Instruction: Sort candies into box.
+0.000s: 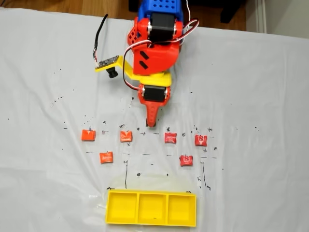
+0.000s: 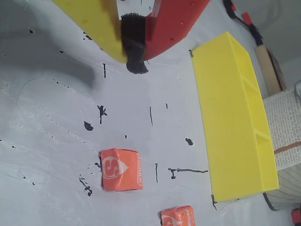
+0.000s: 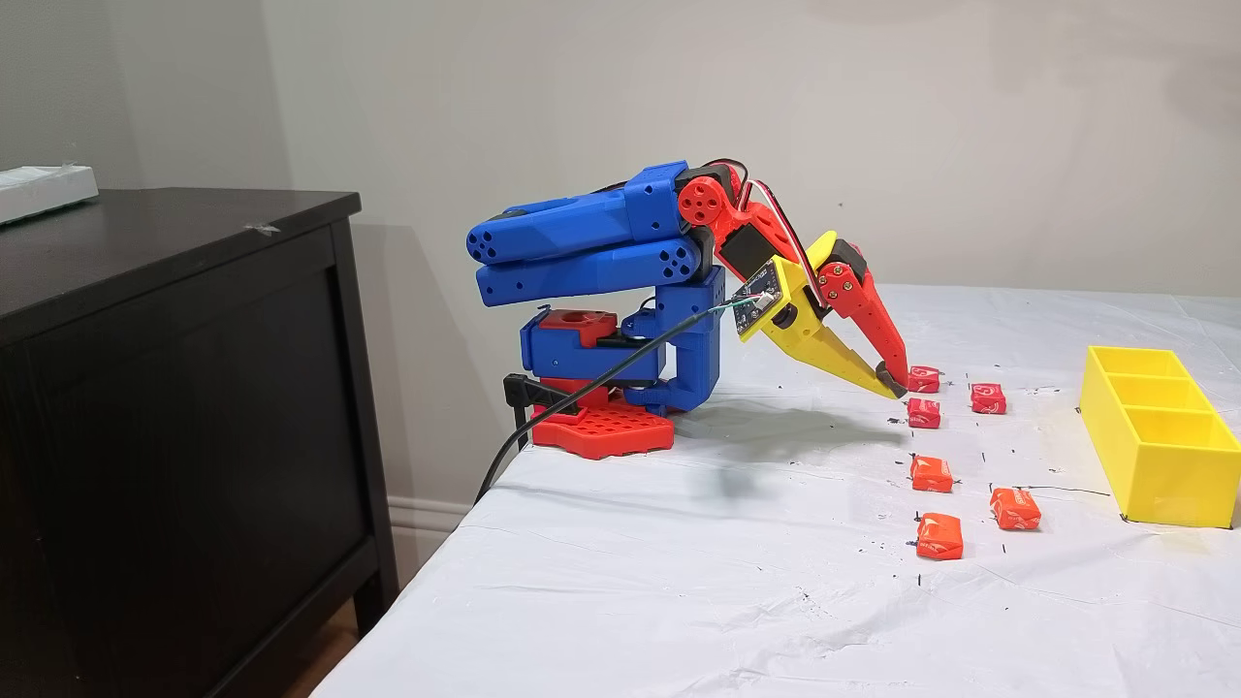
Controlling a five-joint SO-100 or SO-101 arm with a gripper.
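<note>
Matt moulded plastic box (image 1: 151, 209); glossy, crinkled wrappers on candies (image 2: 121, 169) beside the box; thin, wrinkled white sheet (image 1: 251, 87) beneath the box, ink-flecked.

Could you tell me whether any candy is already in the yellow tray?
No, the tray's three compartments are bare in the top-down fixed view.

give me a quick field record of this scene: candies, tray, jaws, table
candies: three orange candies toward the left in a fixed view, three red candies toward the right, all loose on the sheet
tray: yellow tray, three compartments, none holding candy
jaws: gripper closed, holding nothing, tip low over the candy row
table: white sheet with black pen marks
</note>
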